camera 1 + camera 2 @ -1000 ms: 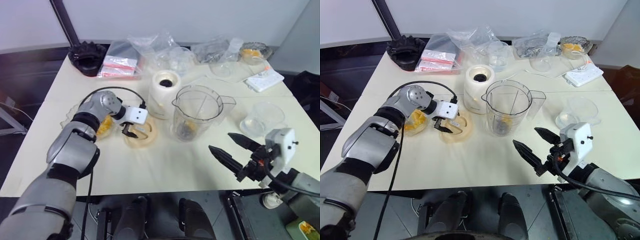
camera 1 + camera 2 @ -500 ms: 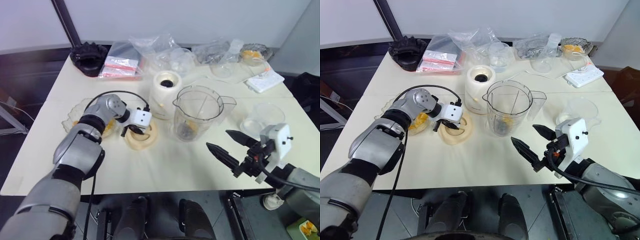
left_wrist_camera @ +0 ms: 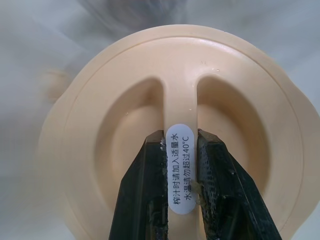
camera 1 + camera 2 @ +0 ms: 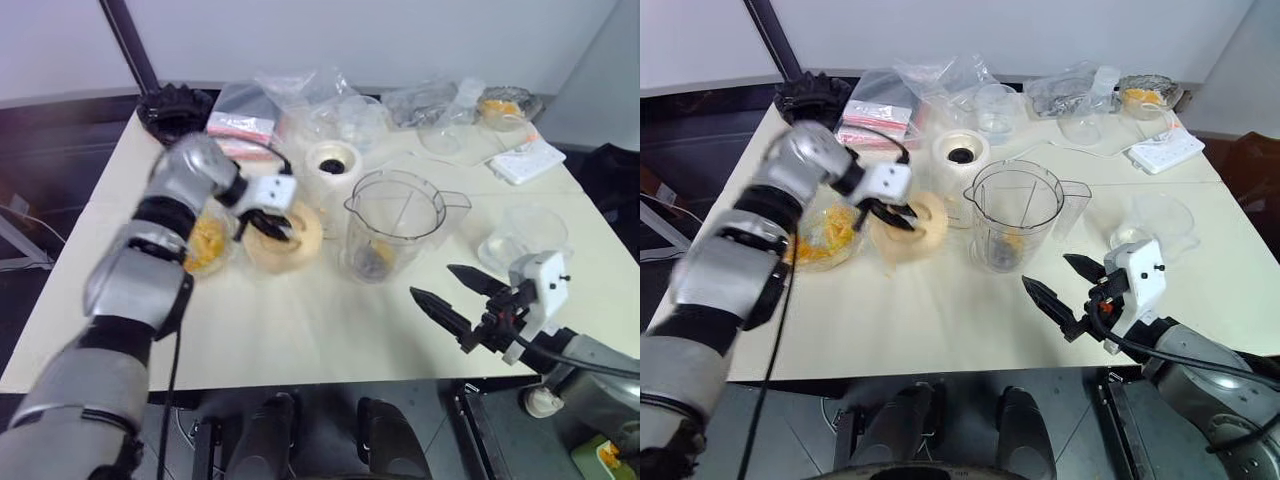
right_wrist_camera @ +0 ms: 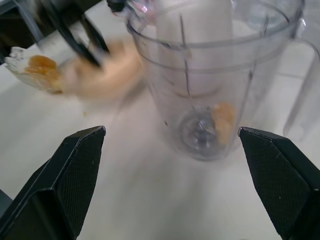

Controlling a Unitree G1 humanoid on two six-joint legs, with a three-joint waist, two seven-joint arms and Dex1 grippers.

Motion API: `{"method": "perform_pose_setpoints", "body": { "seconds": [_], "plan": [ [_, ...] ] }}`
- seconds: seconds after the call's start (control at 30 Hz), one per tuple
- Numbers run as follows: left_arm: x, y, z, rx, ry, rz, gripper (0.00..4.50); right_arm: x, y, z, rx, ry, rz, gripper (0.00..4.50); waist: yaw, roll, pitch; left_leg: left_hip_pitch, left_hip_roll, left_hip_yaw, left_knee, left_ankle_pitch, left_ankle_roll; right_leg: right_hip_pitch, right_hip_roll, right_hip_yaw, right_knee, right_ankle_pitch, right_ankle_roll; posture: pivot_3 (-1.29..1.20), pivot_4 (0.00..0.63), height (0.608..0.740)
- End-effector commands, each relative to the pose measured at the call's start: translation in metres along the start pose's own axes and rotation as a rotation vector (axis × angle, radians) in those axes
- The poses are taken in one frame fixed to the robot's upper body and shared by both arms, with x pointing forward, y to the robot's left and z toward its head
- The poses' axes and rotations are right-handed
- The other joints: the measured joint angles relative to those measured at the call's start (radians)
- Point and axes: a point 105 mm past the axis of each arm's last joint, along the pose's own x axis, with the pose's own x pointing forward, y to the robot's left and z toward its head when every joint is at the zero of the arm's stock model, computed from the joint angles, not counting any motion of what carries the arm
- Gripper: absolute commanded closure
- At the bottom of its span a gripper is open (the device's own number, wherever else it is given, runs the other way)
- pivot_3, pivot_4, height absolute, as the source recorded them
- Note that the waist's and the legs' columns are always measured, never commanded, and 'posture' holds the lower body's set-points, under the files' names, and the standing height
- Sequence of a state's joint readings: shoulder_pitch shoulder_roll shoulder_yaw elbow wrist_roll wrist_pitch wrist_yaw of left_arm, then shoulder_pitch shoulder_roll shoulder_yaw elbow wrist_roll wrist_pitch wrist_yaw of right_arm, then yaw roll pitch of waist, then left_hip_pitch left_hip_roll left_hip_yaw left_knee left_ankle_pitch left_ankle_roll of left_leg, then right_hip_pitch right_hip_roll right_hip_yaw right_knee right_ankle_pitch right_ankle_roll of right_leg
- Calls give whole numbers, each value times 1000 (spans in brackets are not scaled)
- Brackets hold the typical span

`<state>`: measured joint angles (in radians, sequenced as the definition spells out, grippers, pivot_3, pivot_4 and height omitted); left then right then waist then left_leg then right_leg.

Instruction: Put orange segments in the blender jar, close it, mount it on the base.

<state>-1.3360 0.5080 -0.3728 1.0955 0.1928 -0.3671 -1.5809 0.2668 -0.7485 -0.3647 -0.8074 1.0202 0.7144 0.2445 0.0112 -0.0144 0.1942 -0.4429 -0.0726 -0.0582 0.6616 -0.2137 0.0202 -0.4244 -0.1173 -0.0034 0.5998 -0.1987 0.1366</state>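
Left wrist view confirms my left gripper (image 3: 181,185) is pinched on the raised centre rib of the flat round cream plastic lid (image 3: 170,125), one black finger on each side of the rib and its white label. From the head cameras I read the lid as lifted clear of the pale cream table (image 4: 320,330), tilted, and carried just beside the squat cream-white rounded motor base (image 4: 330,170), which stands upright with its dark round socket facing up. The tall clear plastic blender jar (image 4: 392,222) stands upright on the table just to the right of the base, mouth open, spout toward the left and handle toward the right. In the right wrist view I see one glossy orange-yellow segment (image 5: 223,119) lying at the jar bottom beside the dark blade. More orange segments (image 4: 208,243) sit in the scalloped clear glass bowl (image 4: 212,262) on the table under my left forearm (contact between arm and bowl cannot be judged). My right gripper (image 4: 447,293) hovers above the near right part of the table, fingers spread wide and holding nothing, pointing toward the jar but well apart from it. Farther back I note a black crown-shaped part (image 4: 178,107) at the left corner, clear plastic bags (image 4: 300,95), and a white power strip (image 4: 528,160) at the right.
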Motion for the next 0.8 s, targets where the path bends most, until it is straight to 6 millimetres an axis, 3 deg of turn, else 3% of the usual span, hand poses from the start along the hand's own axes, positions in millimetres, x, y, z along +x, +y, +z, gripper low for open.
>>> {"method": "perform_pose_setpoints", "body": {
  "seconds": [0.03,0.13,0.2,0.37,0.53,0.67,0.8],
  "plan": [
    [-47,20,39,113,-46,99,4264,-2,-3,5,-29,-27,-7,0,1,0,0,0,0,0,0,0,0,0,0,0,0,0,0,0,150,740],
    [-80,36,62,125,-61,181,4264,-5,-5,5,-45,-18,-11,0,4,0,0,0,0,0,0,0,0,0,0,0,0,0,0,0,150,740],
    [-99,51,93,84,-152,239,4264,-5,-6,6,-49,-21,-9,0,11,-1,1,-1,0,0,1,0,0,0,0,0,0,0,0,0,150,740],
    [-107,65,145,80,-294,238,4264,0,-6,5,-51,-23,5,0,25,-1,1,-1,0,1,2,-2,3,2,0,0,-1,-1,0,0,150,740],
    [-60,71,181,76,-374,134,4264,5,-16,16,-52,-90,-55,0,30,-1,1,0,0,1,3,-1,3,2,0,-1,0,-1,1,0,150,740],
    [-20,70,185,68,-316,71,4264,-1,-15,17,-78,-91,-78,0,25,-1,1,-2,0,3,4,-2,4,0,0,0,0,-1,2,0,150,740],
    [7,67,184,51,-265,35,4264,-6,-11,19,-90,-95,-82,0,27,-1,1,-1,0,3,3,-3,5,-1,0,0,2,-2,3,0,150,740]
  ]
}}
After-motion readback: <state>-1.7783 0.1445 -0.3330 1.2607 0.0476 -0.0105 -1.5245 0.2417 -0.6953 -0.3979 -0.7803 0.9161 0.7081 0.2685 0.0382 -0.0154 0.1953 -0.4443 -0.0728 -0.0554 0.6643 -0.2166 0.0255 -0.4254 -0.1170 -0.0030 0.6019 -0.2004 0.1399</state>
